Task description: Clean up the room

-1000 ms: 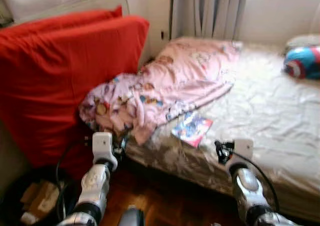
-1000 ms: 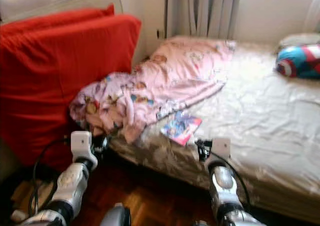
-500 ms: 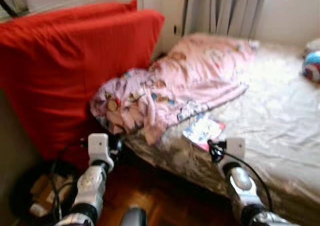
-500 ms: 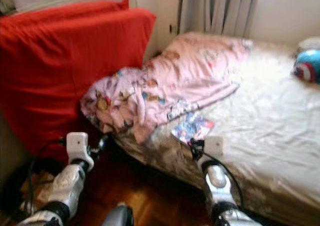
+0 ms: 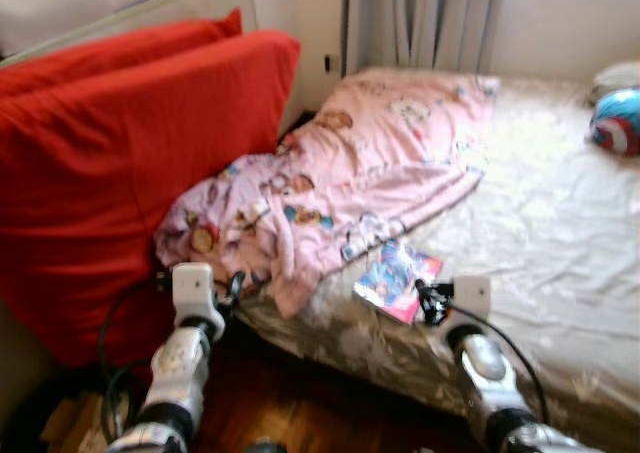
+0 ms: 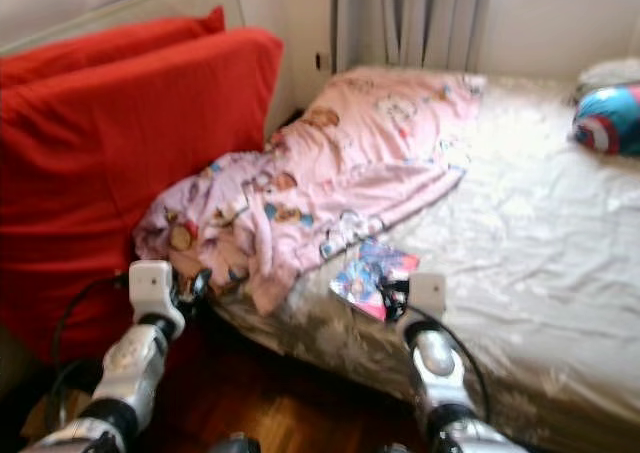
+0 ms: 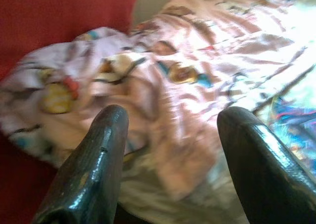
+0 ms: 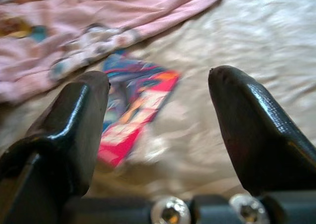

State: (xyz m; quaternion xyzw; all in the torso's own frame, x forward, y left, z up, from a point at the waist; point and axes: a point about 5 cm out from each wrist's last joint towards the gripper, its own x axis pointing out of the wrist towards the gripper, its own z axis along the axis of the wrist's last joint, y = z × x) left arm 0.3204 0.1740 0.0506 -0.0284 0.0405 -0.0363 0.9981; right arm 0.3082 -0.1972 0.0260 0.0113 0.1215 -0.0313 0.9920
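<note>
A crumpled pink blanket (image 5: 350,183) with cartoon prints lies across the near left part of the bed, one corner hanging over the edge. A colourful magazine (image 5: 397,280) lies on the cream sheet (image 5: 560,223) by the bed's near edge. My left gripper (image 5: 236,286) is raised just before the blanket's hanging corner; the left wrist view shows this gripper (image 7: 175,117) open and empty. My right gripper (image 5: 431,301) hovers at the bed edge right beside the magazine (image 8: 136,108). Its right wrist view shows the gripper (image 8: 158,80) open, with nothing held.
Big red cushions (image 5: 110,163) stand against the wall to the left of the bed. A blue, red and white round cushion (image 5: 617,120) rests at the far right of the bed. Grey curtains (image 5: 420,18) hang behind. Dark wood floor (image 5: 290,403) lies below, with clutter (image 5: 75,423) at lower left.
The whole picture swung sideways and back, so the camera moved. Both arms keep the same raised pose; the magazine now lies closer to my right gripper. Nothing was taken hold of.
</note>
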